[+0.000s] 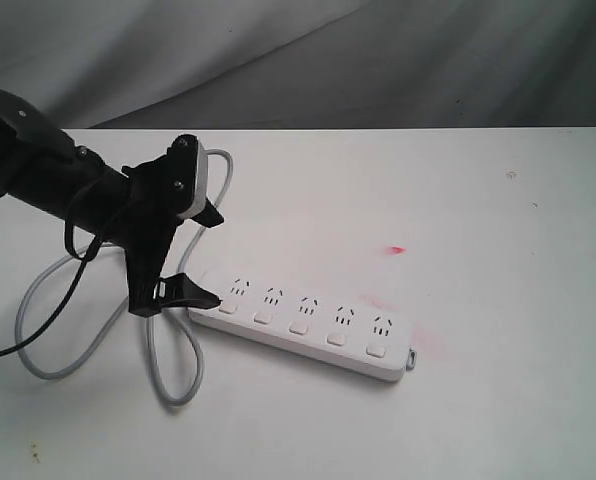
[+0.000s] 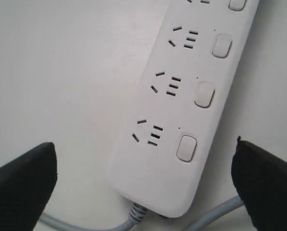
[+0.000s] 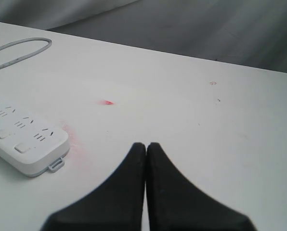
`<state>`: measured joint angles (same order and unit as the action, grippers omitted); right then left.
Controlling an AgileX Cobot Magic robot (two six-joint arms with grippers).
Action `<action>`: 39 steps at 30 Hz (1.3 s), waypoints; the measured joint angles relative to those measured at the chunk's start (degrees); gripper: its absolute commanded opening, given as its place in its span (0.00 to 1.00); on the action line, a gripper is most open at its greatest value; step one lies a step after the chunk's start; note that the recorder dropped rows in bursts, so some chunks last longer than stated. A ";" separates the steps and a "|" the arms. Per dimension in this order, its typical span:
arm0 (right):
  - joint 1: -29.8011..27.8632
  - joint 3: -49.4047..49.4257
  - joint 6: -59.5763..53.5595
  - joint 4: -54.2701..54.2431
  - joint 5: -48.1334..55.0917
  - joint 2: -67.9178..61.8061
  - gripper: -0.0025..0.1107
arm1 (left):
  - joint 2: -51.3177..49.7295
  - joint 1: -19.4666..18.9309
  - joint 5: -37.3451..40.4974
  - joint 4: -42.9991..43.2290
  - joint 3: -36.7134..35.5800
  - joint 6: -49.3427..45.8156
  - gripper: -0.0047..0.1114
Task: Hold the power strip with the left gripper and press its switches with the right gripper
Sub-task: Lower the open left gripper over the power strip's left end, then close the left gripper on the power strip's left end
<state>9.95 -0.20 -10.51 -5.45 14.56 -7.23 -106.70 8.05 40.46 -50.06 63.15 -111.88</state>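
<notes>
The left tool (image 1: 218, 259) is wide open around the power strip (image 1: 308, 320), not gripping yet. The right tool (image 3: 146, 147) is shut, away from the switches (image 1: 299, 327); pressing is still left.

White table (image 1: 478, 420) with red smudges (image 1: 396, 249), grey cloth (image 1: 378, 60) behind.

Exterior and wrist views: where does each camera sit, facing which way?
Exterior: off the arms, angled down at the long white plastic power strip on the white table; left gripper shows.
Left wrist: looks down onto the strip's end, between open gripper fingers.
Right wrist: low, looking across the table past the shut right gripper.
Shared: all three show the strip.
</notes>
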 measured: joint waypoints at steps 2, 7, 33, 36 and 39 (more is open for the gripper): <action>0.00 0.00 0.00 0.00 0.00 0.00 0.02 | -1.39 0.00 1.18 0.00 1.01 0.27 0.83; 0.00 0.00 0.00 0.00 0.00 0.00 0.02 | -3.95 0.00 2.90 2.30 3.50 3.63 0.83; 0.00 0.00 0.00 0.00 0.00 0.00 0.02 | -13.66 0.00 4.75 8.84 8.11 9.76 0.82; 0.00 0.00 0.00 0.00 0.00 0.00 0.02 | -13.66 0.00 5.74 8.84 8.11 10.58 0.82; 0.00 0.00 0.00 0.00 0.00 0.00 0.02 | -13.66 0.00 6.84 8.84 8.14 10.68 0.82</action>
<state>9.95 -0.20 -10.51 -5.45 14.56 -7.23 -120.36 8.05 47.29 -41.22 71.29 -101.20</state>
